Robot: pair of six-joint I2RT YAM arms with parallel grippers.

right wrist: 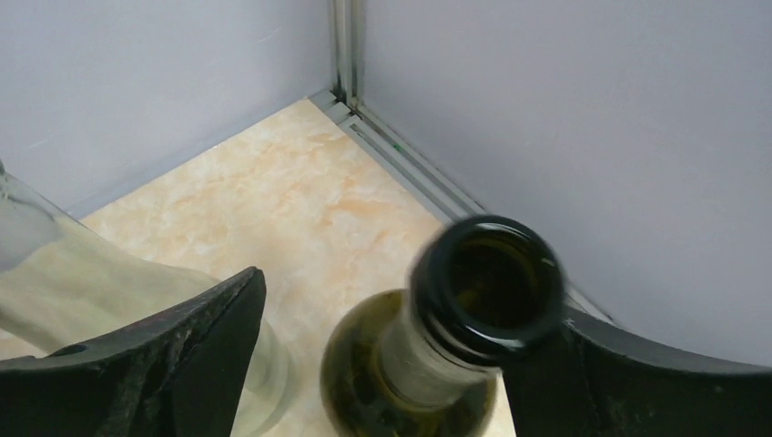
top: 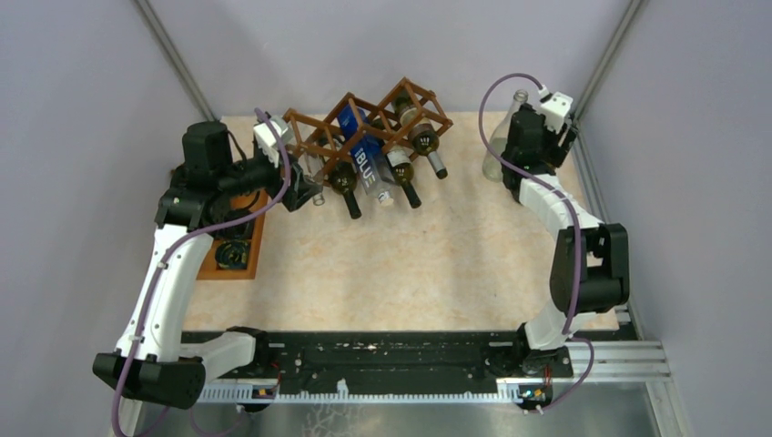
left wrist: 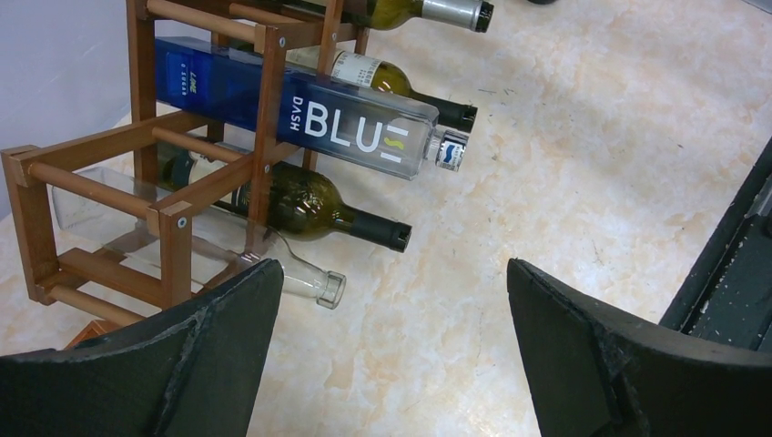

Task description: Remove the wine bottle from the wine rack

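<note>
Off the wine rack (left wrist: 270, 91) and upright on the pale marbled worktop (top: 410, 264), in the far right corner by the grey walls (right wrist: 546, 91): the wine bottle (right wrist: 410, 364), dark green glass, open mouth upward, slightly blurred. Around its neck, the right claw (right wrist: 405, 300), jaws apart rather than clamped, with a plain gap between one finger (right wrist: 182, 355) and the neck, and the lip at or very near the other finger (right wrist: 637, 373); cannot tell whether touching there. Just beside it on the rack's side, also upright, a clear bottle (right wrist: 91, 282); from the top view only this clear one visible, the green one hidden beneath the wrist. At the rack's left end, the left claw (left wrist: 393, 273), spread wide with nothing between its fingers, well above the worktop and facing the bottle necks. Lying in the diamond cells, necks toward the arms: a square blue bottle (left wrist: 355, 127) lettered BLUE, an olive bottle (left wrist: 309, 205) with a black cap below it, a colourless bottle (left wrist: 300, 278) in the lowest cell nearest the left claw, a capped green bottle (left wrist: 401, 80) above the blue one, and a foil-necked bottle (left wrist: 401, 11) at the upper edge of the left wrist view. Under the left arm, at the worktop's left edge, an orange-brown tray (top: 257, 241) with dark round shapes in it.
</note>
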